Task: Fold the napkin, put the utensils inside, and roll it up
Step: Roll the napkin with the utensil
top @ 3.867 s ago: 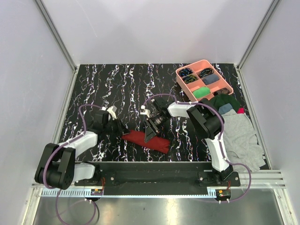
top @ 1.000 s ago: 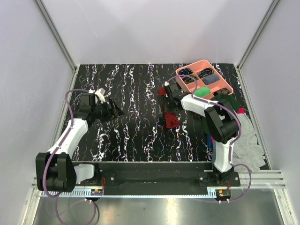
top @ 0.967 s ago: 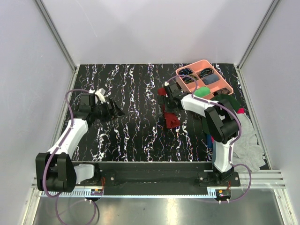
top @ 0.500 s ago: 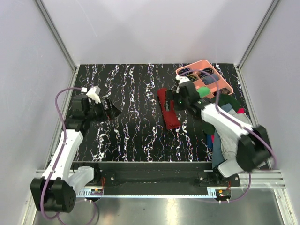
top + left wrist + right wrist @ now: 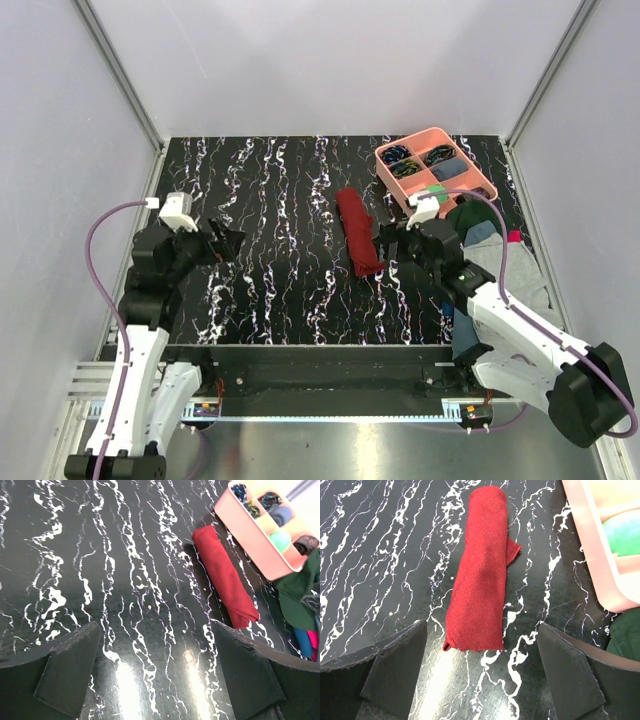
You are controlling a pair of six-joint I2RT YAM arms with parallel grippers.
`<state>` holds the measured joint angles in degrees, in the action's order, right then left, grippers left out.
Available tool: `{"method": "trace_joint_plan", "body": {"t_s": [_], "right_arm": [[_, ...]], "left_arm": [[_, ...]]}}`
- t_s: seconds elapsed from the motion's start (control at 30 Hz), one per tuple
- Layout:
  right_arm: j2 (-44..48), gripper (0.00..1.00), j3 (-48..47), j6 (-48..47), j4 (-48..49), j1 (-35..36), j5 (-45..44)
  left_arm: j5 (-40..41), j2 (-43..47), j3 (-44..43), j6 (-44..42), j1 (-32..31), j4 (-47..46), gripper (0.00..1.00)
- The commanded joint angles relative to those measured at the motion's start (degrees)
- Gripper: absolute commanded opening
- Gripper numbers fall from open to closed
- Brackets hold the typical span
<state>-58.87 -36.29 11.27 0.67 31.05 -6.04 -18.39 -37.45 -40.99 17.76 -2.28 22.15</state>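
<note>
Liable to spring open at the loose corner flap point(image 5: 513, 550), or to shed any utensils hidden inside, if nudged while lying unheld: rolled napkin point(image 5: 358, 232) on the table point(image 5: 280, 200) just beside the pink tray point(image 5: 250, 537), left jaws and right jaws both spread empty.

The napkin point(image 5: 480, 580) is matt dark red cloth with a fine, slightly rough weave. The table point(image 5: 100, 555) under it has a smooth black, white-veined top, glossy enough to throw back bright patches of light. The tray point(image 5: 250, 535) looks like smooth pink plastic with a dull sheen, the clothes pile point(image 5: 295, 587) is soft matt fabric, and the fingers point(image 5: 65, 672) of the left gripper point(image 5: 156, 645) and right gripper point(image 5: 481, 650) are matt black and faintly grainy.
</note>
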Motion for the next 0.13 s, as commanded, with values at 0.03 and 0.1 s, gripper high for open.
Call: {"method": "trace_joint_plan", "body": {"t_s": [0.03, 0.1], "right_arm": [[0.4, 1.00, 0.5, -0.6, 4.5, -0.2, -1.5], [0.3, 1.00, 0.5, -0.6, 4.8, -0.2, -1.3]], "left_arm": [[2.5, 0.4, 0.5, -1.1, 0.4, -3.5, 0.99], [2.9, 0.7, 0.6, -0.7, 0.4, -3.5, 0.99]]}}
